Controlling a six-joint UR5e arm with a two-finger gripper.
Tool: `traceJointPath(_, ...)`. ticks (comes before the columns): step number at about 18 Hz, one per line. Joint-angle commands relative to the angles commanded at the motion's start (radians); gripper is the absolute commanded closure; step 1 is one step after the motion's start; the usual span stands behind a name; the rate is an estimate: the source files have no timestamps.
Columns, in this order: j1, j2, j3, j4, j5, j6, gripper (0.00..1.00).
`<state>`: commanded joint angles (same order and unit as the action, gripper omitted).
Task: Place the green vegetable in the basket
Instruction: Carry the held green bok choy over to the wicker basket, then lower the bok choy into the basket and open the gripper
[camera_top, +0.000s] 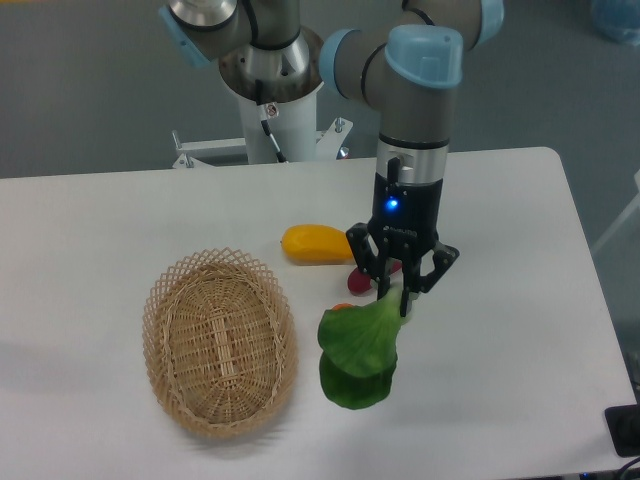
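The green vegetable (358, 352) has broad bright green leaves and hangs leaf-end down from my gripper (395, 297). The gripper is shut on its pale stalk end, which the fingers mostly hide. Its lowest leaves hang well above the white table, right of the basket. The basket (219, 340) is an oval of light tan wicker with a looped rim. It stands empty at the front left of the table, its right rim a short way left of the vegetable.
A yellow oblong fruit (316, 244) lies behind the vegetable, left of the gripper. A small purple-red vegetable (361, 281) lies partly hidden behind the fingers. A sliver of orange (342, 307) shows at the leaf's top edge. The arm's base stands at the table's back.
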<state>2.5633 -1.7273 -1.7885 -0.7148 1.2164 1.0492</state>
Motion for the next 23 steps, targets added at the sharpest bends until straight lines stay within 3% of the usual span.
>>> traceJointPath(3, -0.027, 0.025, -0.044, 0.000, 0.012, -0.012, 0.72)
traceJointPath(7, -0.162, 0.019, -0.065, 0.002, 0.156, -0.099, 0.72)
traceJointPath(10, -0.271, -0.021, -0.065, 0.000, 0.238, -0.204, 0.72)
traceJointPath(14, -0.386, -0.080, -0.081, 0.002, 0.351, -0.225, 0.72)
traceJointPath(23, -0.471, -0.193, -0.085, 0.011, 0.433, -0.238, 0.70)
